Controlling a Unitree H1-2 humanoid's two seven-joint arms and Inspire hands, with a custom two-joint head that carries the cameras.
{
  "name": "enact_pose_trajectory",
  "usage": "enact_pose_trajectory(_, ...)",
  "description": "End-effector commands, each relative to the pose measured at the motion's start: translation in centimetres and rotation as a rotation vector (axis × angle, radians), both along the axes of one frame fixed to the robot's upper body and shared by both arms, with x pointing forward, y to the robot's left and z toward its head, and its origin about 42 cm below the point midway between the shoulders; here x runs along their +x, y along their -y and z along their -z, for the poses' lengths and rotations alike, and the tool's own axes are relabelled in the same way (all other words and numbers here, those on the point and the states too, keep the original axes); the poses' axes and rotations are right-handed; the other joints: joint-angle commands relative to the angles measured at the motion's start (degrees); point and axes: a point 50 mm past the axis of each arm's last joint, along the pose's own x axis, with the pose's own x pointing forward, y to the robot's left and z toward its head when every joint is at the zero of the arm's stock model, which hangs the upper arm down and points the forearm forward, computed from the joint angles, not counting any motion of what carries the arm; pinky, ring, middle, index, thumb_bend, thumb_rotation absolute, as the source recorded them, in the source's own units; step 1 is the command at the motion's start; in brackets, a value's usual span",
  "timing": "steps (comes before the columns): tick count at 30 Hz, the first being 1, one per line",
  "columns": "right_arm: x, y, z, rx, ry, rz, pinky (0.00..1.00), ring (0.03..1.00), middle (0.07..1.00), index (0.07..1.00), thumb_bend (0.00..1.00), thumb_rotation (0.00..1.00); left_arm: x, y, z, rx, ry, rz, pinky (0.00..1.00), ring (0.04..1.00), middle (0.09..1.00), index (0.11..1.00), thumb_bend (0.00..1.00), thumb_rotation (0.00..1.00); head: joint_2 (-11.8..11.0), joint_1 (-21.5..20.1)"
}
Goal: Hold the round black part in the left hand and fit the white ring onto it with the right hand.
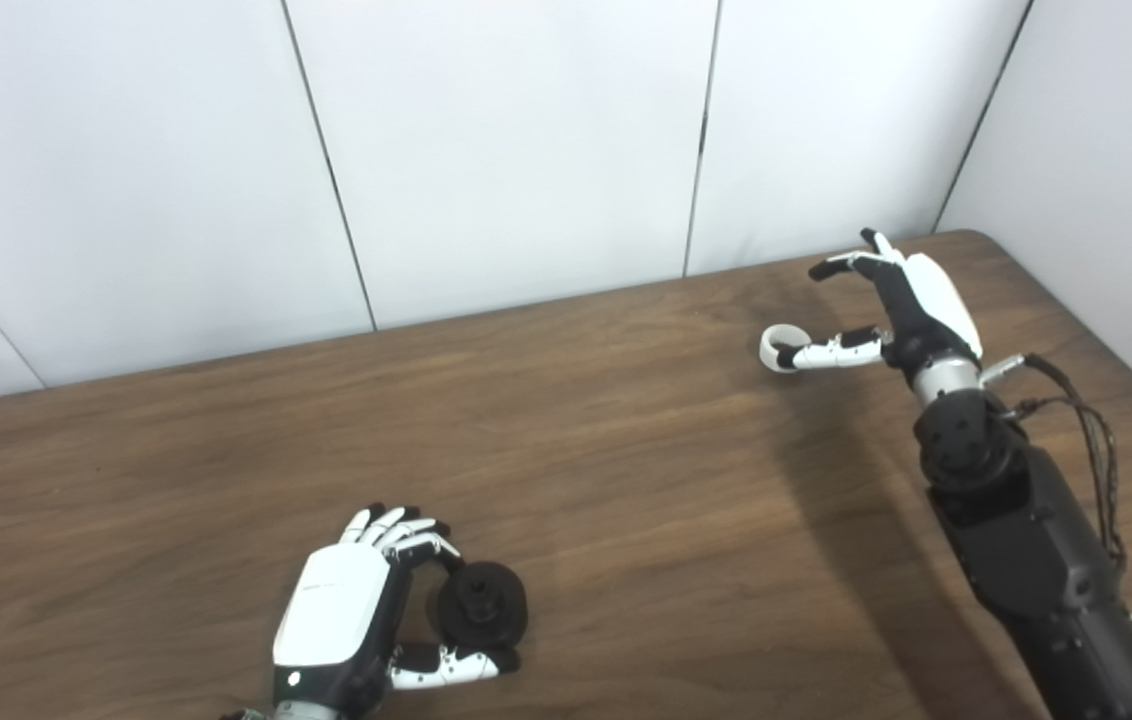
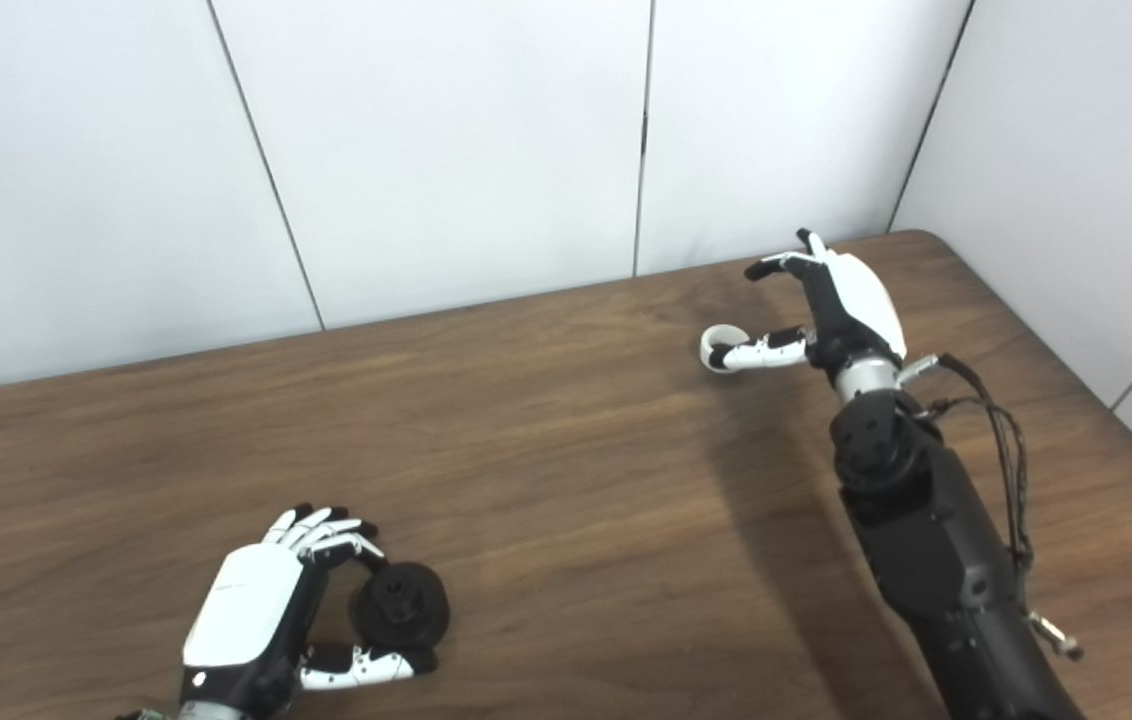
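Observation:
The round black part (image 1: 482, 604) rests on the wooden table (image 1: 566, 460) near the front left. My left hand (image 1: 351, 610) wraps it: curled fingers (image 1: 418, 540) press its upper left side and the thumb lies under its lower edge. The white ring (image 1: 776, 349) lies on the table at the back right. My right hand (image 1: 911, 305) is open beside it. Its thumb tip touches the ring's right side, while the fingers (image 1: 841, 265) stretch out above and behind the ring, apart from it.
White wall panels (image 1: 526, 150) stand right behind the table's far edge. The table's rounded back right corner (image 1: 986, 240) is close to the right hand. A cable bundle (image 1: 1091, 440) hangs along the right forearm.

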Motion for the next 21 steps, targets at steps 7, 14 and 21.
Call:
enact_pose_trajectory(7, 3.6, 1.1, -3.2, -0.119, -0.049, 0.001, 0.97, 1.000, 1.000, 0.712, 0.90, 0.23, -0.1, -1.8, 0.2, 0.066, -0.032, -0.038, 0.95, 0.881, 0.777, 0.485, 0.52, 0.05, -0.04, -0.37)
enact_pose_trajectory(14, 5.0, 1.1, -2.9, -0.155, -0.133, -0.009, 0.93, 1.000, 1.000, 0.711, 0.89, 0.25, 0.0, -1.8, 0.1, 0.061, -0.022, -0.042, 0.95, 0.875, 0.768, 0.484, 0.52, 0.05, 0.20, 0.00)
enact_pose_trajectory(21, 6.1, 0.6, -2.5, -0.195, -0.203, -0.031, 0.90, 1.000, 0.957, 0.696, 0.91, 0.28, 0.1, -1.8, 0.0, 0.058, -0.022, -0.046, 0.95, 0.877, 0.772, 0.484, 0.52, 0.05, 0.31, 0.08)
